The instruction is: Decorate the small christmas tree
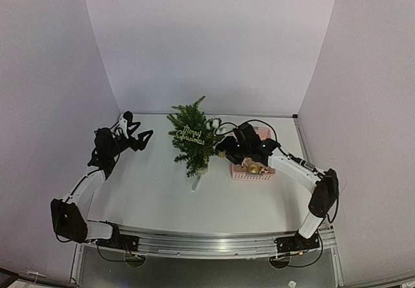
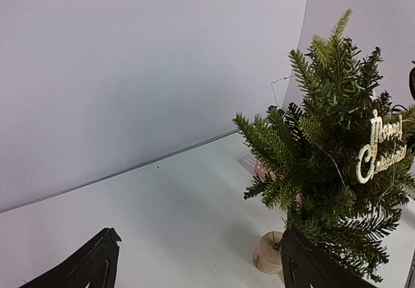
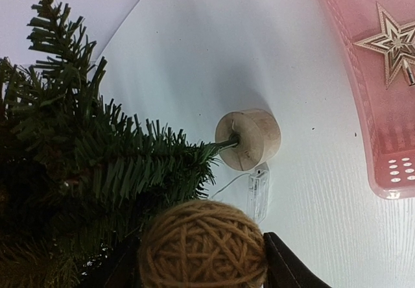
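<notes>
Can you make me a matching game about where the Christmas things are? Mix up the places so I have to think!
Things:
1. Merry Christmas sign
2. yarn ball
3. gold star
4. wooden base

Places:
A. inside the pink basket
B. hanging on the tree
C. standing on the table, at the bottom of the tree
D. between the fingers of the right end effector

Pairs: 1-B, 2-D, 3-A, 4-C
</notes>
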Robot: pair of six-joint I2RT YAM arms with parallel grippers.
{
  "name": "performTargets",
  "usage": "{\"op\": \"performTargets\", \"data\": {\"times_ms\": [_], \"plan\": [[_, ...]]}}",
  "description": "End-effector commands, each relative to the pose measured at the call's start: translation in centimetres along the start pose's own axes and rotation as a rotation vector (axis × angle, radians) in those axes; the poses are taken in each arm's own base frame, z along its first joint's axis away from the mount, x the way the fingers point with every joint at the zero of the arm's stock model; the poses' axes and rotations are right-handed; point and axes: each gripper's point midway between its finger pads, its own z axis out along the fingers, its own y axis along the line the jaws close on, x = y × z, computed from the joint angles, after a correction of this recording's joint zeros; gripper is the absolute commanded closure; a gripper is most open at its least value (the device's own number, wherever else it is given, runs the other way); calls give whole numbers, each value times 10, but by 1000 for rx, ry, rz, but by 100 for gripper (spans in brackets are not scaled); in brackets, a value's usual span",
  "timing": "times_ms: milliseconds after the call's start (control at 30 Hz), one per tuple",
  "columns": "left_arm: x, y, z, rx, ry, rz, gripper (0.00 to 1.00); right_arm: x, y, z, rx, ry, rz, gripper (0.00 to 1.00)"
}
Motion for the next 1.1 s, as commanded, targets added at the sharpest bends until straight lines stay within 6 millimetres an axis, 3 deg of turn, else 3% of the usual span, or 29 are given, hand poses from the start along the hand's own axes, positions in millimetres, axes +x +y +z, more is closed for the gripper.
{"op": "performTargets", "data": {"times_ms": [0,767,1067], "plan": [[-24,-1,-8,-14,-58,49,13,6,8,3,-9,16,5,40],[-22,-1,-8,-14,-56,48,13,4,14,-4,-22,-2,-18,39],[-23,-2,-8,-12,-57,49,13,2,22,-16,-47,-19,-52,38]]}}
